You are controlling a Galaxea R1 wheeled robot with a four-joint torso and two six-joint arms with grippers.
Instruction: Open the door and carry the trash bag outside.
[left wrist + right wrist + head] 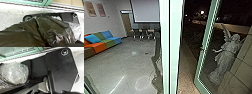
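**Location of Trash Bag (40, 27) and State of Jaws**

In the head view, we register two framed pictures (90, 8) at the upper left, above a sofa (102, 41) in orange, green and blue sections. Right of them, we note a brown door (127, 22), then a white screen (145, 11) at the upper left of centre, with dark chairs (144, 34) below it. The grey floor (121, 60) occupies the lower left and carries bright streaks of light.

A pale green post (170, 50) crosses the centre of the frame from top to bottom. Right of it, we see a paved strip (187, 72) outdoors in the dark, then a green-framed glass door (204, 52), which stands at an angle to the post. A grey winged statue (227, 55) stands at the right, seen through the glass, with large tan blocks (240, 67) beside it at the right edge.

In the left wrist view, we locate the dark, creased trash bag across part of the robot's black plate (68, 17); clear plastic (76, 28) shows beside it. We cannot tell whether the left gripper's jaws are clenched or released.

In the right wrist view, we find clear plastic bulging beside the robot's black housing. We cannot tell the state of the right gripper's jaws.
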